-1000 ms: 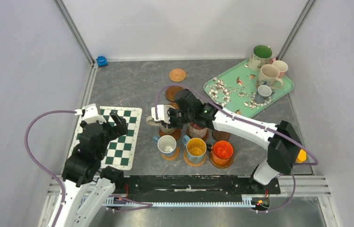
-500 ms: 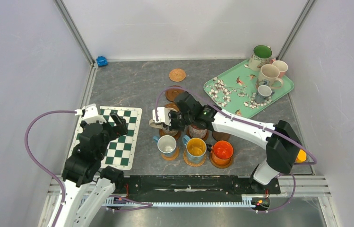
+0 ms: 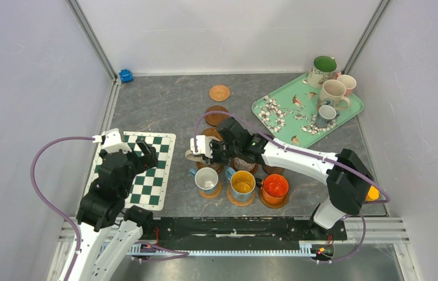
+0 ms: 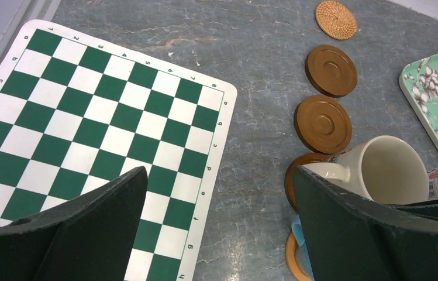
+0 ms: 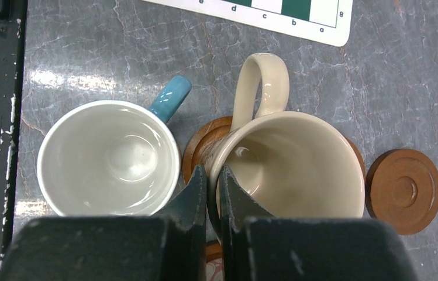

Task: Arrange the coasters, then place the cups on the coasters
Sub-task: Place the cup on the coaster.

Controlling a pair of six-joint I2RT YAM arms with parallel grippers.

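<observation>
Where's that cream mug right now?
The cream mug is mid-table in the top view, its rim pinched by the right gripper, over a brown coaster, beside the blue-handled mug.

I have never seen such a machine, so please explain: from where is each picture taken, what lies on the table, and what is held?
These are two robot arms bolted at the near edge of a table, each ending in a two-finger gripper. One picture looks down from above and behind them; the other two come from a camera on each wrist. On the table lie a green-white checkered mat, round brown coasters, three front cups standing on coasters, and a mint floral tray with four other cups. The right gripper is shut on the rim of a cream mug, just over a coaster. The left gripper is open and empty, above the mat.
</observation>
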